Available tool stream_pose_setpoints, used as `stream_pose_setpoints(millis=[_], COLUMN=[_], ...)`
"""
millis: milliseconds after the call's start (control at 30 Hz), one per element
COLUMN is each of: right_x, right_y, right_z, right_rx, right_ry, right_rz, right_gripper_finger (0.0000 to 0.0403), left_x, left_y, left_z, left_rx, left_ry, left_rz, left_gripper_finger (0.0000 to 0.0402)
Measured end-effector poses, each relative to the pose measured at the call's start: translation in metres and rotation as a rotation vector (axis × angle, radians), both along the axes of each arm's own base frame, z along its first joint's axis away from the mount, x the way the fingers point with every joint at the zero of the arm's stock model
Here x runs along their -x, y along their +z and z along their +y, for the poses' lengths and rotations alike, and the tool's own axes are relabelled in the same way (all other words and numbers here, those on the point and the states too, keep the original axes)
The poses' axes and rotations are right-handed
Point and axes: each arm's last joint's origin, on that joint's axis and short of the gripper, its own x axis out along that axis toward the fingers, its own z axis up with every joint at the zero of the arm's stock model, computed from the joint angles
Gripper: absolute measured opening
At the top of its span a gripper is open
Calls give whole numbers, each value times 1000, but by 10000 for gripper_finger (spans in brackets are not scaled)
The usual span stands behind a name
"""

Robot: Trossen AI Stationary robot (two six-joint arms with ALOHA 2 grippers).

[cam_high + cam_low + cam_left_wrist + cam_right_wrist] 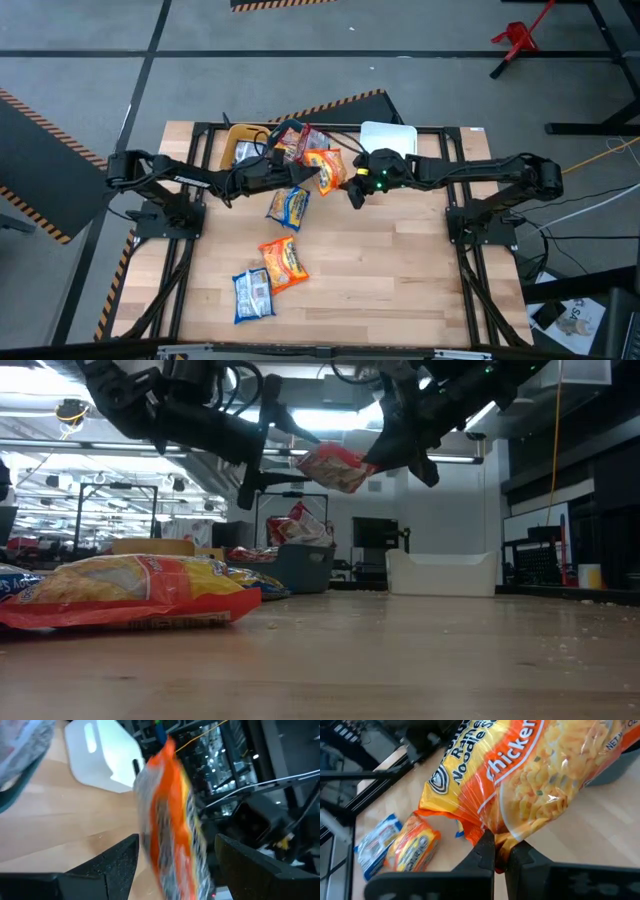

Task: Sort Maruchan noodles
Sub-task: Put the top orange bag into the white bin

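An orange-yellow chicken noodle packet [329, 170] hangs in the air above the table's middle, in front of the bins. My right gripper [496, 851] is shut on it, reaching in from the right [353, 192]. My left gripper [175, 857] is open, and its fingers stand on either side of the same packet [167, 820] with a gap showing on each side. Three more packets lie flat on the table: an orange one [288, 207], a blue one [283, 262] and a blue-white one [253, 293]. Further packets sit in the teal bin [298, 140]. My right gripper pinches the orange packet by its crimped end edge [498, 836] between the two fingers. The fingers come from the table's right, slanting down. The packet is lifted clear of the table [330, 465] and sticks out from the fingers toward the left arm.
Three bins stand along the far edge: yellow [238, 138], teal [285, 128] and white [388, 137]. In the low view an orange packet [130, 592] lies close to the camera. The table's right half [400, 260] is bare wood.
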Motion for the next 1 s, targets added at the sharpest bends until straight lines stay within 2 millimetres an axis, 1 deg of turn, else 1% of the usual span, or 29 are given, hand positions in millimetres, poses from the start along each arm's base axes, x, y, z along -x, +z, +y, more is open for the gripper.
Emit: stream_pose_setpoints(millis=[133,333,433,600,800,900,1000], right_x=[-1,-1,-1,0,6,8,12], right_y=[0,0,0,0,0,0,2], right_z=[8,11,10,10,11,12,13], right_rx=[11,14,14,8,8,-6,-39], right_ry=[11,17,2,-3,22,43,68], right_rz=[0,3,4,6,63,77,85], right_gripper_finger=[0,0,3,20,37,61,98], left_x=[-10,-40,-50,-51,-51,-51,-51], left_y=[5,19,20,20,20,20,21], left_z=[5,13,18,22,22,22,23], left_rx=[-16,-102,-117,-111,-94,-93,-94], left_ry=[-4,-124,-169,-179,-170,-165,-146], left_rz=[-6,-22,0,17,17,16,10], left_gripper_finger=[254,251,238,202,164,154,152])
